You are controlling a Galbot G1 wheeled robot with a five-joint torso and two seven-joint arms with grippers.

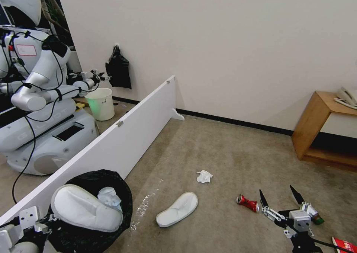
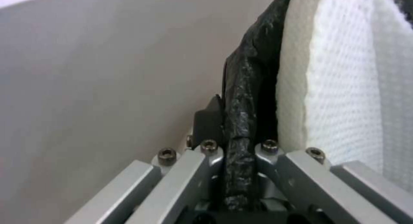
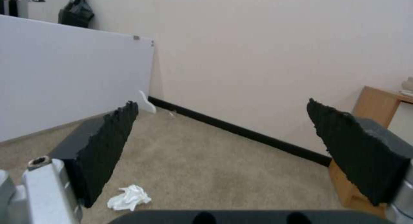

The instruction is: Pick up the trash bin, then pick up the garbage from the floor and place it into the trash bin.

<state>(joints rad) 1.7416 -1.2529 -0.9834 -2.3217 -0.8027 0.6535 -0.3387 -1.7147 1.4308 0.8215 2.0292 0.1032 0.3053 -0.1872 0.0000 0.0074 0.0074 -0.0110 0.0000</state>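
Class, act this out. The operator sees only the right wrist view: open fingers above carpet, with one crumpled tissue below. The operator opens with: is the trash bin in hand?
Observer: Yes. The left gripper is shut on the black-bagged rim of the trash bin, low on the robot's left.
Operator: Is anything inside it?
Observer: A white slipper lies across the top, with a tissue beside it.
Operator: What litter is closest to my gripper?
Observer: A crushed red can lies on the carpet just left of the open right gripper.
Operator: Any more footwear out there?
Observer: A second slipper lies on the floor between the bin and the can.
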